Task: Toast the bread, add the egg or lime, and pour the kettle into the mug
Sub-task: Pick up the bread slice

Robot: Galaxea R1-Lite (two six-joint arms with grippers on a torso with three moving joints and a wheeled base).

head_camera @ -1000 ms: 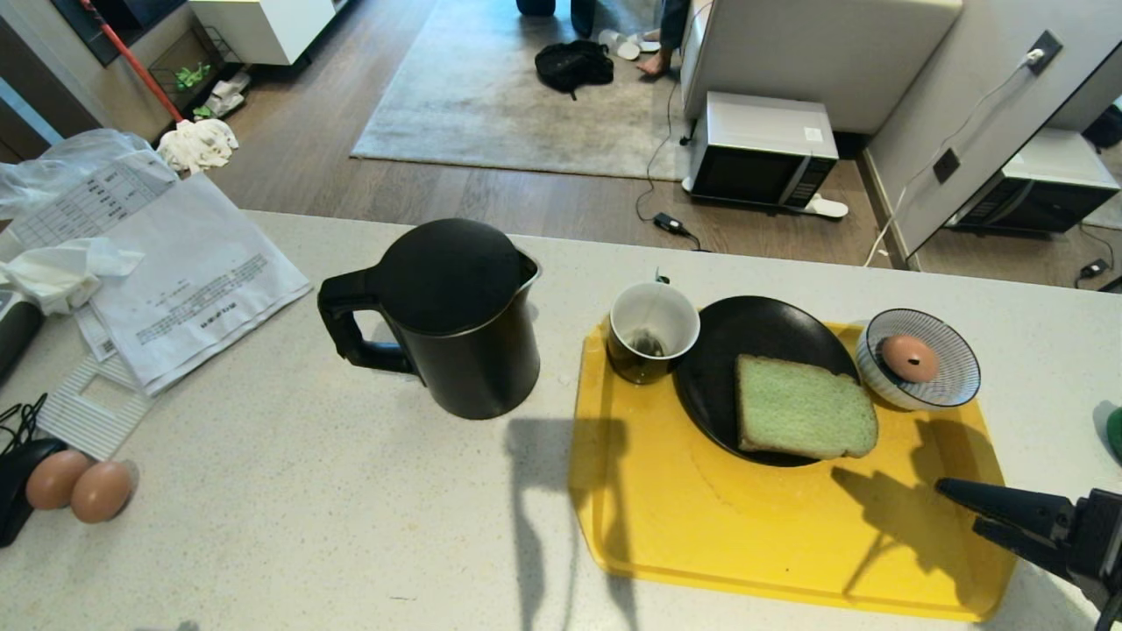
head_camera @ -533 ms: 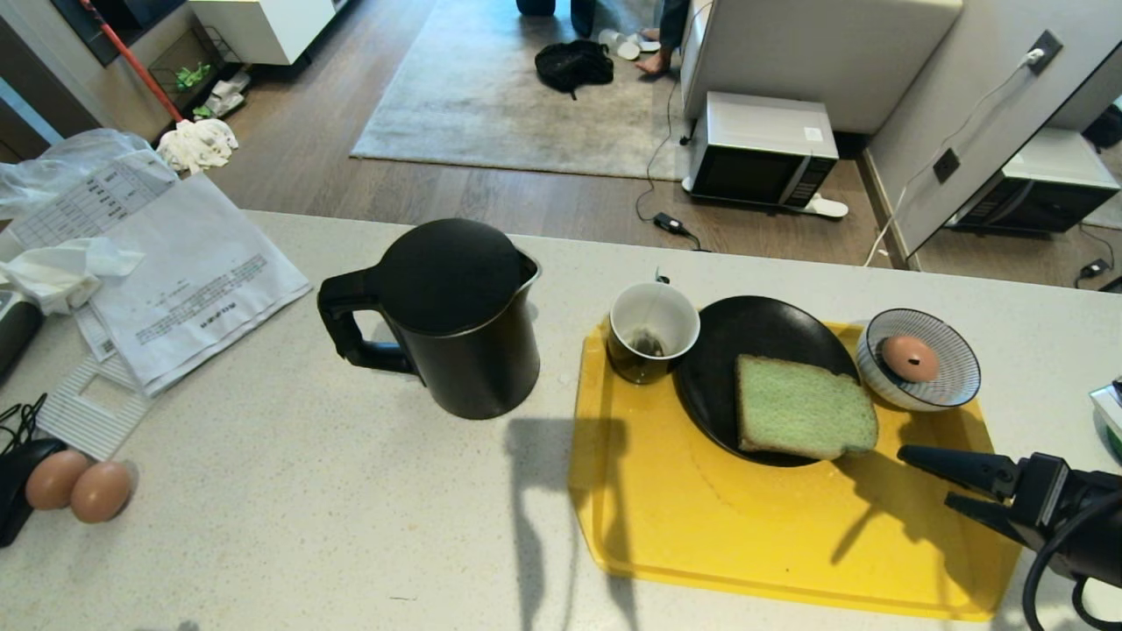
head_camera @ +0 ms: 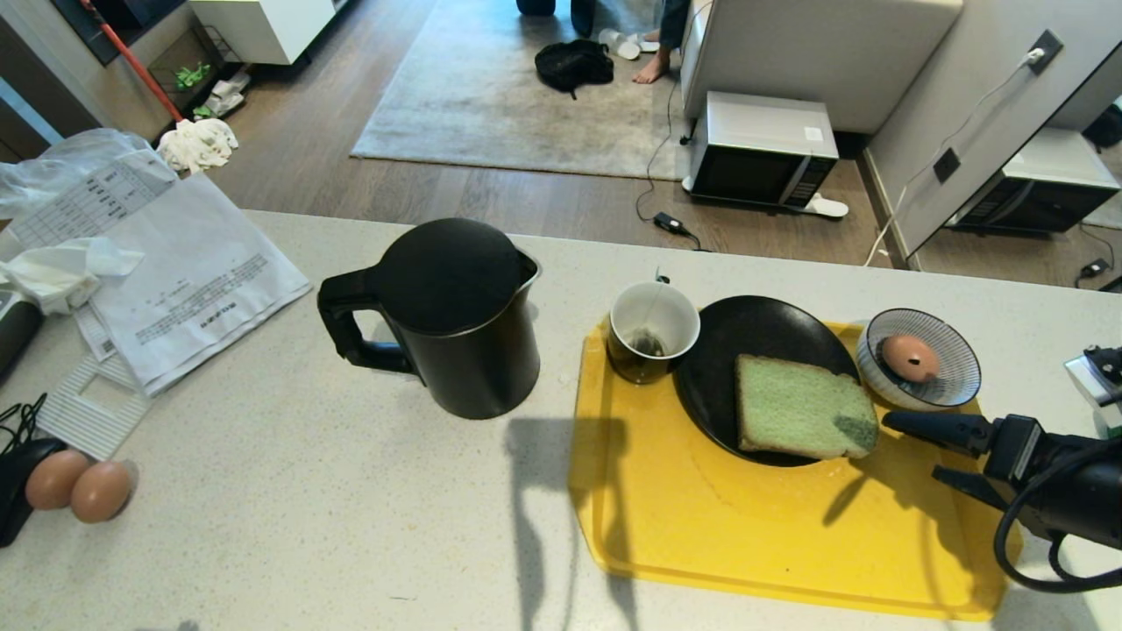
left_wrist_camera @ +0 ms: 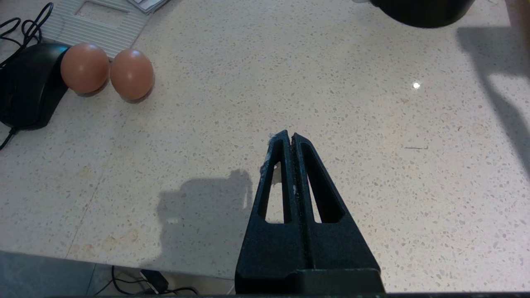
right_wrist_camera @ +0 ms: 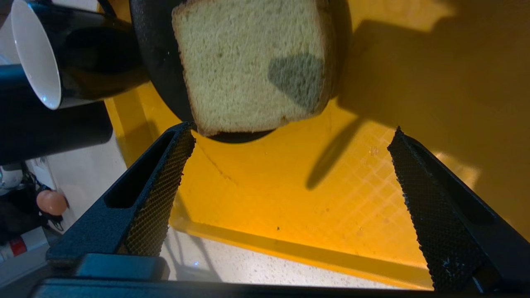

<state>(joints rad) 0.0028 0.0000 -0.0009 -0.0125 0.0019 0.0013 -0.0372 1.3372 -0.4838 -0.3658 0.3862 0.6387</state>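
The pale green bread (head_camera: 802, 407) lies on a black plate (head_camera: 745, 337) on the yellow tray (head_camera: 727, 535). My right gripper (head_camera: 912, 447) hovers open just right of the bread's near corner, nothing between its fingers. In the right wrist view the bread (right_wrist_camera: 248, 62) sits just beyond that open gripper (right_wrist_camera: 292, 136), with the mug (right_wrist_camera: 62, 58) to one side. The black mug (head_camera: 653, 331) holds a tea bag. The black kettle (head_camera: 456, 315) stands left of the tray. One egg (head_camera: 909, 357) rests in a striped bowl (head_camera: 960, 386). My left gripper (left_wrist_camera: 290, 138) is shut over bare counter. The lime just shows at the right edge.
Two loose eggs (head_camera: 77, 486) lie at the counter's left beside a black device (head_camera: 13, 495). Papers (head_camera: 175, 280) cover the far left corner. A white object (head_camera: 1091, 377) sits at the right edge. Beyond the counter a microwave (head_camera: 758, 149) stands on the floor.
My right gripper has moved down and left over the tray toward the bread's near corner, and its jaws have spread a little wider. The left arm has stayed still.
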